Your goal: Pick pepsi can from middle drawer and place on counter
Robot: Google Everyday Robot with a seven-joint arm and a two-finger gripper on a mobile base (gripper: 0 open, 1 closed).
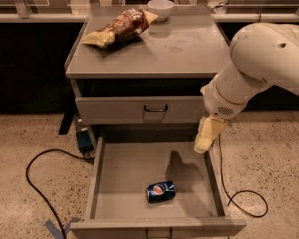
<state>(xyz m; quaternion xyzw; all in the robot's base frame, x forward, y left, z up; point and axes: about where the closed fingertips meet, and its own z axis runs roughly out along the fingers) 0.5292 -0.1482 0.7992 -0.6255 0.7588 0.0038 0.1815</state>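
Note:
The pepsi can (160,191) lies on its side on the floor of the open middle drawer (119,176), near the front and a little right of centre. The gripper (206,136) hangs from the white arm over the drawer's right wall, above and to the right of the can, not touching it. It holds nothing that I can see. The counter (189,49) is the grey cabinet top above the drawers.
A yellow-brown chip bag (118,28) lies on the counter's back left and a white bowl (160,9) stands at its back edge. A closed drawer front with a black handle (155,108) sits above the open drawer. Black cables (37,183) run on the floor either side.

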